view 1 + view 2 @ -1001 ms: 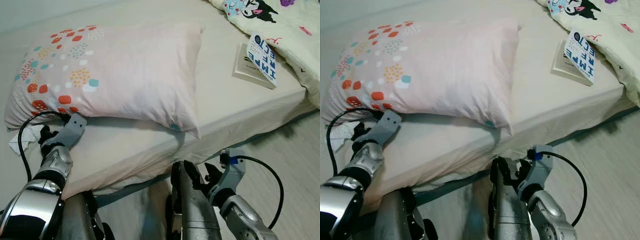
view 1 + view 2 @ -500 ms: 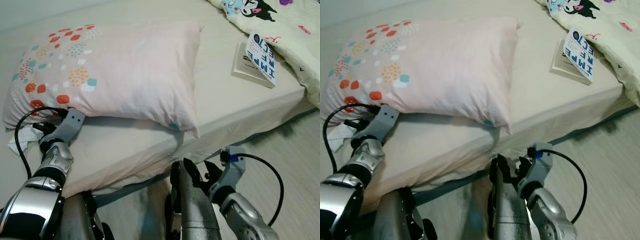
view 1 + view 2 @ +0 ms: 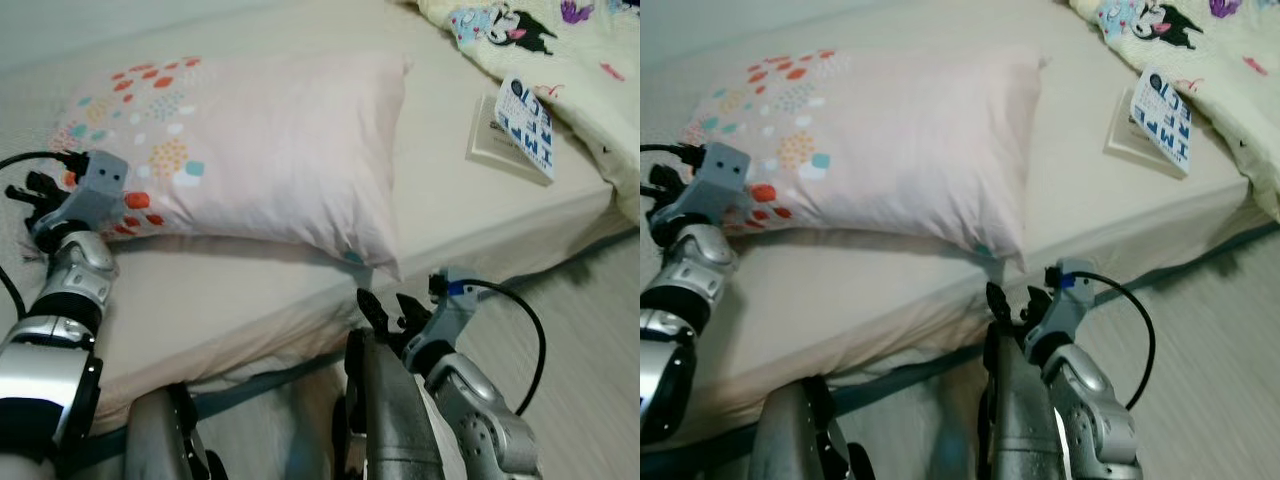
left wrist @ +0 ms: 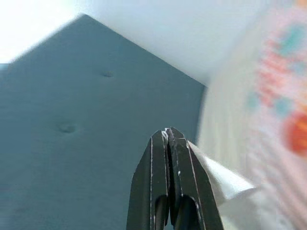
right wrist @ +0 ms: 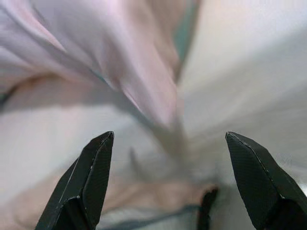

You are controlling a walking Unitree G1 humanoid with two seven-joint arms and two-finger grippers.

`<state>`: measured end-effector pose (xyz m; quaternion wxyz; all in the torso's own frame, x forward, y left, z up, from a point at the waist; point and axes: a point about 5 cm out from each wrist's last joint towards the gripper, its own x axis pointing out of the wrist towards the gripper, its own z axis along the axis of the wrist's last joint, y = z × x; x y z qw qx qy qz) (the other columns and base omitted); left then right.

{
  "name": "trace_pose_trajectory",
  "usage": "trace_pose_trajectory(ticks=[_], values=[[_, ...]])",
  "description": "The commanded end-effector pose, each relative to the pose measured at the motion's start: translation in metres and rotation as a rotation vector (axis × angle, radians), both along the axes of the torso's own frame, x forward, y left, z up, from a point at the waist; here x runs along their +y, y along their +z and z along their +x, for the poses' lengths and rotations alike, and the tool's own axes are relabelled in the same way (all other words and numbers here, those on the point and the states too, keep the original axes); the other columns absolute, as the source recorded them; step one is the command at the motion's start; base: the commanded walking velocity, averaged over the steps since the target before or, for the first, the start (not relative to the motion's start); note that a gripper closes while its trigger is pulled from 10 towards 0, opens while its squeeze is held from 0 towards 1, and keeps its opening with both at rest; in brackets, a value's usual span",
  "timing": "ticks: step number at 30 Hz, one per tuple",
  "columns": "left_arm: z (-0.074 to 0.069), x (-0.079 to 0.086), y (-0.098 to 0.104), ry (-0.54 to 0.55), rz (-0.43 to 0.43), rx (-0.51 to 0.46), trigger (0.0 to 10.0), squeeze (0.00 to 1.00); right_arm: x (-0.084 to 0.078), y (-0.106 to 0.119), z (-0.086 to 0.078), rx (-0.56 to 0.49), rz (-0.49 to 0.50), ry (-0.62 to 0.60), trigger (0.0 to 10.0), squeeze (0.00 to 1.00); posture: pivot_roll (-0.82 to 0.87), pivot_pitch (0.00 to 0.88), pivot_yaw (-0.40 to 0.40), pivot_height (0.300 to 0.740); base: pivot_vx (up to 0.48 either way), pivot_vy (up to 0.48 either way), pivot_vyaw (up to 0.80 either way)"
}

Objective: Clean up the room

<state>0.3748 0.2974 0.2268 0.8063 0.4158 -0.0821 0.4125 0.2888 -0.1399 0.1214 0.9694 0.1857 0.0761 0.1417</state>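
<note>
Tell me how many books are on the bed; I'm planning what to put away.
1. The book lies flat near the bed's right edge, between the pillow and the cartoon blanket. More could be hidden under the blanket or pillow.

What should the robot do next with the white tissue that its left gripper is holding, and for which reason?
Probably carry it away from the bed toward a bin. The left gripper is shut on the white tissue, lifted beside the pillow near the headboard, so the pick looks done. The right gripper hangs open by the bed edge, holding nothing.
</note>
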Motion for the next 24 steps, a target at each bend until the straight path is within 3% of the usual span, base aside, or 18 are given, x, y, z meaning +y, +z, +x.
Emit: trace_pose_trajectory(ticks=[1, 2, 3, 8, 9, 10, 11, 12, 13, 14, 15, 17, 18, 20, 21, 22, 24], values=[[-0.003, 0.008, 0.006, 0.022, 0.039, -0.016, 0.0, 0.00, -0.001, -0.007, -0.003, 0.019, 0.012, -0.002, 10.0, 0.00, -0.20, 0.203, 0.030, 0.513, 0.000, 0.000, 0.00], [-0.004, 0.007, 0.007, 0.020, 0.059, -0.023, 0.0, 0.00, 0.000, -0.007, 0.000, 0.016, 0.013, 0.003, 10.0, 0.00, -0.20, 0.198, 0.031, 0.513, 0.000, 0.000, 0.00], [-0.006, 0.012, 0.003, 0.031, 0.023, -0.026, 0.0, 0.00, 0.003, -0.007, 0.004, 0.007, 0.012, 0.012, 10.0, 0.00, -0.19, 0.154, 0.038, 0.513, 0.000, 0.000, 0.00], [-0.009, 0.019, -0.002, 0.031, -0.073, -0.040, 0.0, 0.00, 0.005, -0.004, 0.010, -0.010, 0.015, 0.023, 10.0, 0.00, -0.19, 0.139, 0.041, 0.513, 0.000, 0.000, 0.00], [-0.006, 0.016, -0.004, -0.027, -0.217, -0.060, 0.0, 0.00, 0.005, -0.004, 0.014, -0.015, 0.015, 0.023, 10.0, 0.00, -0.18, 0.116, 0.041, 0.513, 0.000, 0.000, 0.00], [-0.006, 0.016, -0.004, -0.027, -0.217, -0.060, 0.0, 0.00, 0.005, -0.004, 0.014, -0.015, 0.015, 0.023, 10.0, 0.00, -0.18, 0.116, 0.041, 0.513, 0.000, 0.000, 0.00], [-0.003, 0.012, -0.005, -0.075, -0.311, -0.078, 0.0, 0.00, 0.004, -0.004, 0.017, -0.018, 0.015, 0.023, 10.0, 0.00, -0.17, 0.115, 0.041, 0.513, 0.000, 0.000, 0.00], [0.004, 0.001, -0.010, -0.199, -0.553, -0.119, 0.0, 0.00, 0.003, -0.004, 0.020, -0.024, 0.018, 0.020, 10.0, 0.00, -0.16, 0.105, 0.040, 0.513, 0.000, 0.000, 0.00], [0.004, 0.001, -0.010, -0.199, -0.553, -0.119, 0.0, 0.00, 0.003, -0.004, 0.020, -0.024, 0.018, 0.020, 10.0, 0.00, -0.16, 0.105, 0.040, 0.513, 0.000, 0.000, 0.00], [0.010, -0.012, -0.015, -0.332, -0.763, -0.151, 0.0, 0.00, 0.002, -0.004, 0.023, -0.026, 0.020, 0.017, 10.0, 0.00, -0.16, 0.095, 0.041, 0.513, 0.000, 0.000, 0.00], [0.010, -0.012, -0.015, -0.332, -0.763, -0.151, 0.0, 0.00, 0.002, -0.004, 0.023, -0.026, 0.020, 0.017, 10.0, 0.00, -0.16, 0.095, 0.041, 0.513, 0.000, 0.000, 0.00], [0.015, -0.035, -0.027, -0.597, -1.081, -0.245, 0.0, 0.00, 0.002, -0.006, 0.029, -0.027, 0.022, 0.015, 10.0, 0.00, -0.14, 0.079, 0.038, 0.513, 0.000, 0.000, 0.00], [0.015, -0.035, -0.027, -0.597, -1.081, -0.245, 0.0, 0.00, 0.002, -0.006, 0.029, -0.027, 0.022, 0.015, 10.0, 0.00, -0.14, 0.079, 0.038, 0.513, 0.000, 0.000, 0.00], [0.013, -0.052, -0.038, -0.789, -1.235, -0.292, 0.0, 0.00, 0.002, -0.007, 0.032, -0.029, 0.028, 0.020, 10.0, 0.00, -0.13, 0.072, 0.035, 0.513, 0.000, 0.000, 0.00], [0.013, -0.052, -0.038, -0.789, -1.235, -0.292, 0.0, 0.00, 0.002, -0.007, 0.032, -0.029, 0.028, 0.020, 10.0, 0.00, -0.13, 0.072, 0.035, 0.513, 0.000, 0.000, 0.00], [0.011, -0.060, -0.043, -0.861, -1.266, -0.291, 0.0, 0.00, 0.002, -0.006, 0.033, -0.038, 0.037, 0.026, 10.0, 0.00, -0.13, 0.069, 0.031, 0.513, 0.000, 0.000, 0.00], [0.011, -0.060, -0.043, -0.861, -1.266, -0.291, 0.0, 0.00, 0.002, -0.006, 0.033, -0.038, 0.037, 0.026, 10.0, 0.00, -0.13, 0.069, 0.031, 0.513, 0.000, 0.000, 0.00]])
